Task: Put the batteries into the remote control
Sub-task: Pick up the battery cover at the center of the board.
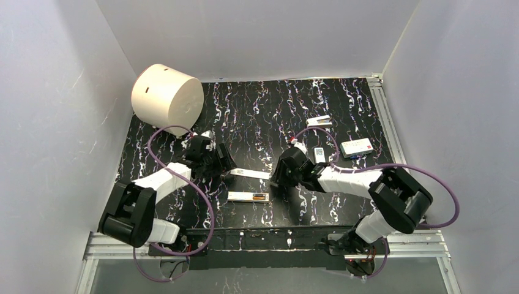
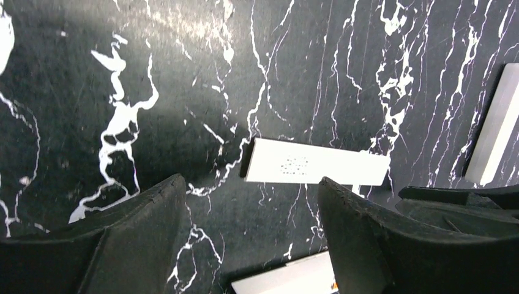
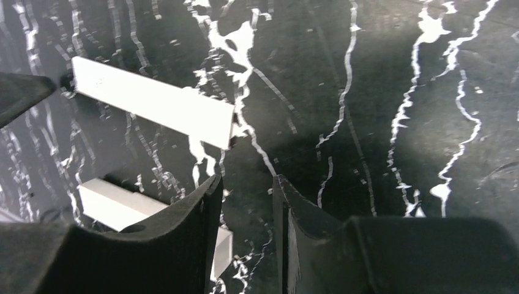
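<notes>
The remote control (image 1: 248,196) lies back-up on the black marbled table, near the front middle, with its long recess showing. A dark, copper-tinted patch (image 1: 261,196) at the recess's right end looks like batteries; I cannot tell how many. My left gripper (image 1: 225,164) hangs open just left of the plain white strip (image 1: 250,174), with nothing between its fingers. In the left wrist view the strip (image 2: 315,165) lies just past the gripper (image 2: 250,180), and the remote (image 2: 287,280) is at the bottom edge. My right gripper (image 3: 248,179) stands narrowly open and empty, right of the strip (image 3: 153,104) and the remote (image 3: 116,207).
A large white cylinder (image 1: 166,96) stands at the back left. A white box with a red mark (image 1: 357,147), a small white device (image 1: 319,154) and another white piece (image 1: 319,121) lie at the right. White walls close in three sides.
</notes>
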Robot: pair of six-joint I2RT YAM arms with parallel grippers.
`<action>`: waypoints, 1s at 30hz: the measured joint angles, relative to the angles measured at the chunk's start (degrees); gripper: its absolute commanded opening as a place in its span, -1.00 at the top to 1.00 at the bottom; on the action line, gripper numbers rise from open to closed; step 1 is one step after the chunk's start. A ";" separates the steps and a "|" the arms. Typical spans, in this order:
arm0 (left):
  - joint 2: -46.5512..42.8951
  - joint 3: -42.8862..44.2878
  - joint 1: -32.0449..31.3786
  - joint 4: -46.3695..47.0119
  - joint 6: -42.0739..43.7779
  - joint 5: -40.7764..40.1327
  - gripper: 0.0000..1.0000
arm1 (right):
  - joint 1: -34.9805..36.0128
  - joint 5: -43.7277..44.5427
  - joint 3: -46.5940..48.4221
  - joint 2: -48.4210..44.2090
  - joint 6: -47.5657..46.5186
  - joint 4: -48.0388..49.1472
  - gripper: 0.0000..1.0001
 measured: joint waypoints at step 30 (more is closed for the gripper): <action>7.26 -1.36 6.95 7.48 -6.80 16.31 0.49 | -3.26 -7.02 2.16 10.29 2.62 12.98 0.25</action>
